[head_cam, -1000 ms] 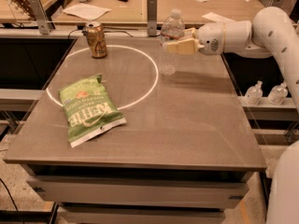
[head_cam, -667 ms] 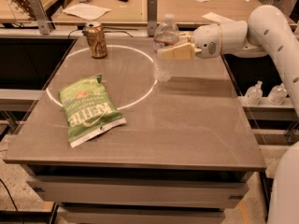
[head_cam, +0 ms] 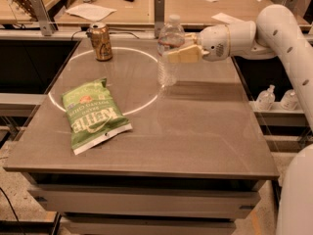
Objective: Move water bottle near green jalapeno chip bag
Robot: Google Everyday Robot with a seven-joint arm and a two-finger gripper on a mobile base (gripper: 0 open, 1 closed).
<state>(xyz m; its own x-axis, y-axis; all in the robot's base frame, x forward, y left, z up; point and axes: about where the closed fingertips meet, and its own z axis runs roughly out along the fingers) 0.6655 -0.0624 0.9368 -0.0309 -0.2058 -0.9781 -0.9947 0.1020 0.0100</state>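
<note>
The water bottle (head_cam: 169,50), clear and ribbed with a white cap and a red label band, is upright over the table's back centre. My gripper (head_cam: 177,54), on the white arm reaching in from the right, is shut on the water bottle at its middle. The bottle's base looks at or just above the tabletop. The green jalapeno chip bag (head_cam: 93,112) lies flat on the left of the table, well apart from the bottle, to its front left.
A golden-brown drink can (head_cam: 100,41) stands at the back left. A white circle (head_cam: 146,99) is marked on the grey table (head_cam: 205,136). Small white pump bottles (head_cam: 266,98) stand on a shelf to the right. A wooden bench with papers runs behind.
My gripper has carried the water bottle leftward and toward the front, from the table's back right toward its centre, closer to the chip bag.
</note>
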